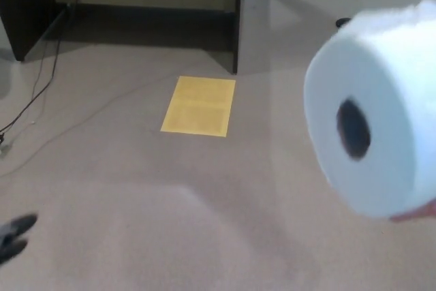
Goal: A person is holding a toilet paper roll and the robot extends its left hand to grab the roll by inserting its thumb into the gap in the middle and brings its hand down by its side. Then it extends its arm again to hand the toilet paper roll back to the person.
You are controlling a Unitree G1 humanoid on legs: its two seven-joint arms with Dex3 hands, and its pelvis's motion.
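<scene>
a big white toilet paper roll (pixel 381 110) fills the right side of the frame, its dark hole facing us. the left hand (pixel 15 235) peeks in at lower left, fingers unclear, can't tell if released or clenched

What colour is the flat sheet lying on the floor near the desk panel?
The sheet is yellow, plain to see in the head view.

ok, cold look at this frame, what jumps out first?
The white toilet paper roll, big and close at the right edge, its dark core hole turned toward the camera, with a sliver of a person's hand under it. Next, the yellow sheet lying flat mid-floor. At the bottom left corner, blurred black fingertips of the left hand just show.
</scene>
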